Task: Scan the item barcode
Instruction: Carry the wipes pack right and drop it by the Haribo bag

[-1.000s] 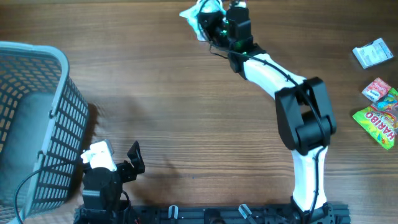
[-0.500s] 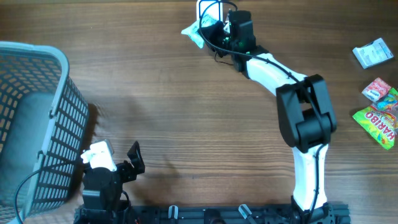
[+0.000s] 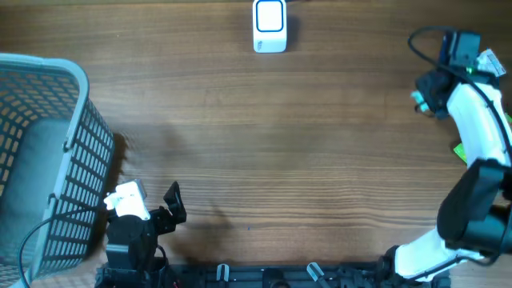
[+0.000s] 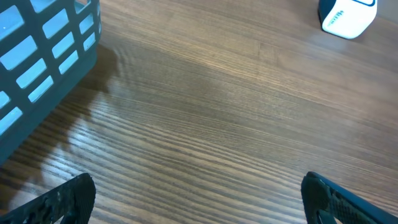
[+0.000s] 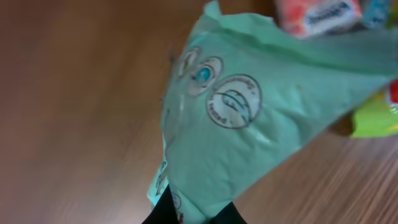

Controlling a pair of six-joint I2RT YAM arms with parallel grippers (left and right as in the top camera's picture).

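While the right gripper [image 5: 191,214] clenches the lower edge of the pale green plastic packet [image 5: 249,118] at the overhead view's upper right, the left gripper [image 4: 199,202] gapes released at lower left, well apart from the white box-shaped scanner [image 3: 270,26] at top centre.

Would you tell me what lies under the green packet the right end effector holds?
Below the green packet, the wooden table shows, with parts of a pink snack pack and a yellow-green bag peeking out. The edge of the view cuts off both.
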